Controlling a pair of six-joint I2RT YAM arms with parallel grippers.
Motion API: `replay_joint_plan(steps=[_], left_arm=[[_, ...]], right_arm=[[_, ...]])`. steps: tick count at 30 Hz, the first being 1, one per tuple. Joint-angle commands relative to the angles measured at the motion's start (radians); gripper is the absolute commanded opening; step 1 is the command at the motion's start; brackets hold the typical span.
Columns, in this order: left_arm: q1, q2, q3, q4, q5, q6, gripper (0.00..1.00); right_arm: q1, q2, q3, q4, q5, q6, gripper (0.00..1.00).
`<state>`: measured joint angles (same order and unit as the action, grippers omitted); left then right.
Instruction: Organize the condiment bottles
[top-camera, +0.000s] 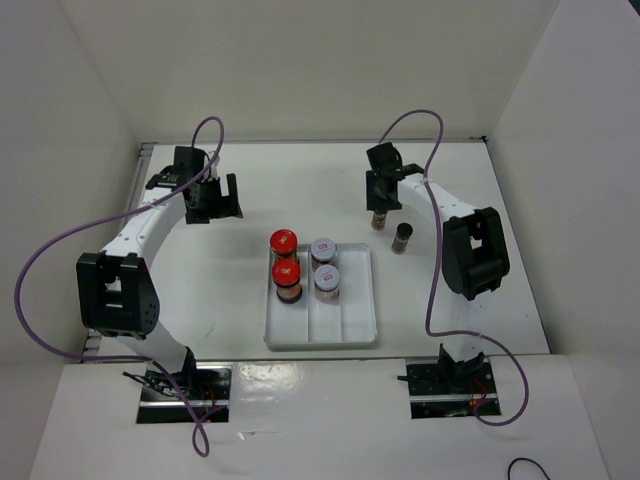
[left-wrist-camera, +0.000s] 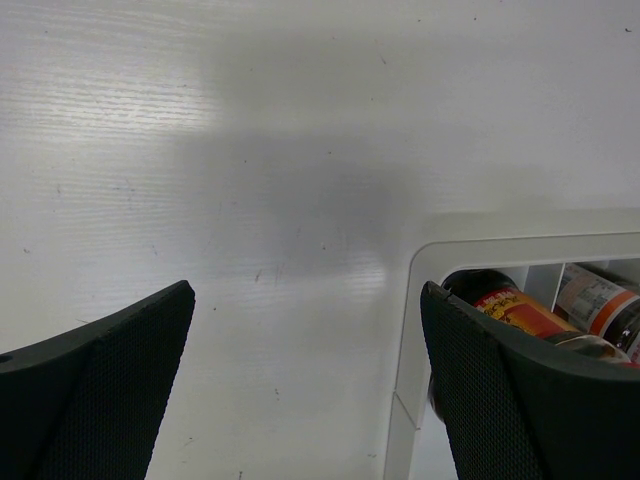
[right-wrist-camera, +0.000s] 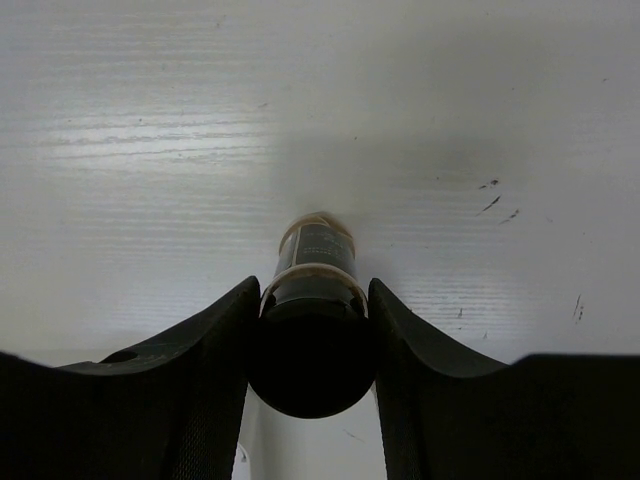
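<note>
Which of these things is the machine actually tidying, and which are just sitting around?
Being sorted: two red-lidded jars and, two white-lidded jars and, dark black-capped bottle gripped in the right jaws, another dark bottle standing on the table.
Just there: white divided tray holding the four jars, purple cables.

**A:** What are the arms made of?

**B:** The left arm (top-camera: 130, 240), left of the tray (top-camera: 320, 342), has white shells and chunky black joint housings. The right arm (top-camera: 455, 215), right of the tray, is built the same.

**A:** Cables?

**B:** A thin purple cable (top-camera: 40, 262) loops beside each arm. The black bases (top-camera: 180, 385), nearer than the tray, sit in dark cut-outs.

**A:** And the fingers?

**B:** The left gripper (left-wrist-camera: 305, 340) has broad matte-black fingers (left-wrist-camera: 100, 400) with a fine mesh texture. The right gripper (right-wrist-camera: 312, 330) has the same kind.
</note>
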<state>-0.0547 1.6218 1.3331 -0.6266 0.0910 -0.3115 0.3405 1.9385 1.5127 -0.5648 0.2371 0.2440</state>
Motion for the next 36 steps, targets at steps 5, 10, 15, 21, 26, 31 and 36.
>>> replay_joint_plan(steps=[5,10,15,21,26,31,36], left_arm=[[0.006,0.009,-0.006,0.015,0.007,0.026,1.0],[0.006,0.0,-0.006,0.015,0.016,0.026,1.0],[0.006,-0.019,-0.015,0.015,0.016,0.026,1.0],[0.006,-0.039,-0.025,0.015,0.016,0.017,1.0],[0.006,-0.059,-0.035,0.015,0.016,0.017,1.0],[0.006,-0.068,-0.054,0.015,0.016,0.017,1.0],[0.006,-0.077,-0.054,0.015,0.016,0.017,1.0]], right_arm=[[0.005,-0.039,0.026,-0.038,0.041,0.021,0.19],[0.057,-0.17,0.05,-0.082,0.022,0.021,0.19],[0.143,-0.252,0.027,-0.124,0.042,0.052,0.19],[0.242,-0.319,-0.065,-0.144,0.051,0.121,0.19],[0.293,-0.374,-0.149,-0.144,0.051,0.17,0.19],[0.33,-0.383,-0.195,-0.144,0.061,0.202,0.19],[0.341,-0.392,-0.264,-0.099,0.051,0.212,0.19]])
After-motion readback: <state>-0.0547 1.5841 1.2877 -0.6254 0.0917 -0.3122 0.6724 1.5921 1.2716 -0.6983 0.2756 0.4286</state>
